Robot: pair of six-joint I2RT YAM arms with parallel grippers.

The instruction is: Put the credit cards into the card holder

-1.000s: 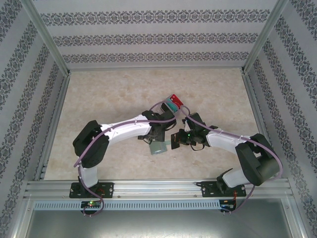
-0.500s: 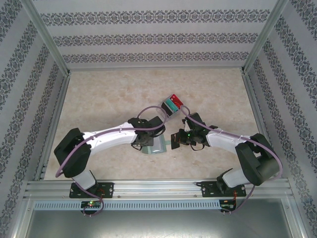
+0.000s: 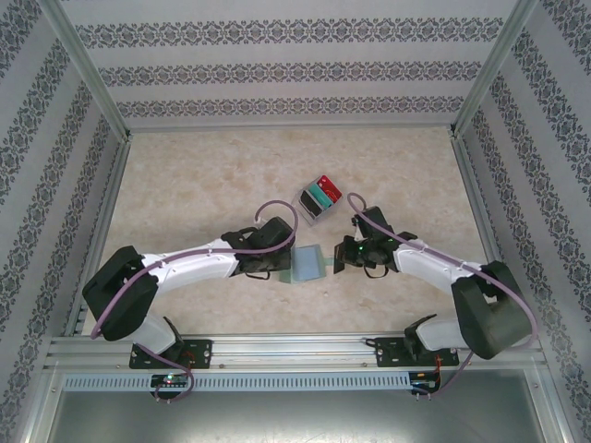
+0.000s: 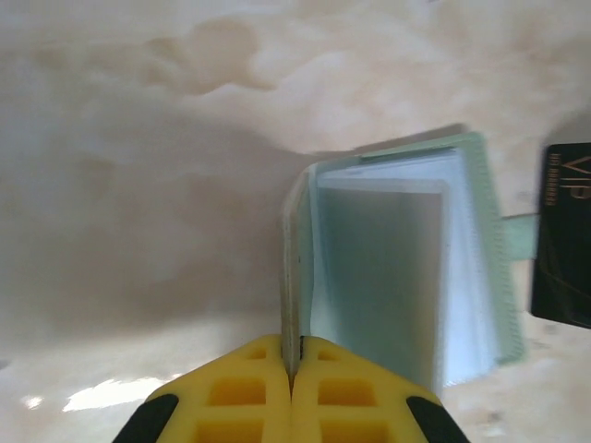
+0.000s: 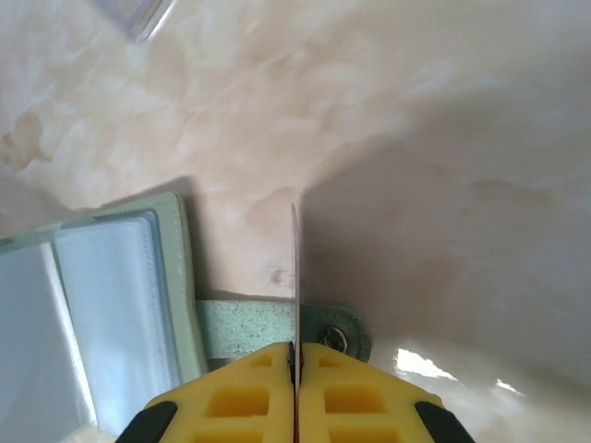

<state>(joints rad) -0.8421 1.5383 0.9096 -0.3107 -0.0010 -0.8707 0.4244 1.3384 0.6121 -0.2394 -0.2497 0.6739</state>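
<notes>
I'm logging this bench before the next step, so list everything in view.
card holder: one, pale grey-green, lying open at centre.
black card: one, black, upright beside the holder's strap.
clear box: one, transparent, behind the holder.
boxed cards: three visible, red, teal and black, inside the clear box.
table: one, beige marbled, underneath.
left gripper: one, yellow, shut on the holder's cover.
right gripper: one, yellow, shut on the black card.

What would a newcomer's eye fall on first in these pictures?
The grey-green card holder lies open at the centre, its cover pinched by the left gripper. Just right of it, the right gripper holds a black card upright. Beyond them lies a clear box of coloured cards.
</notes>
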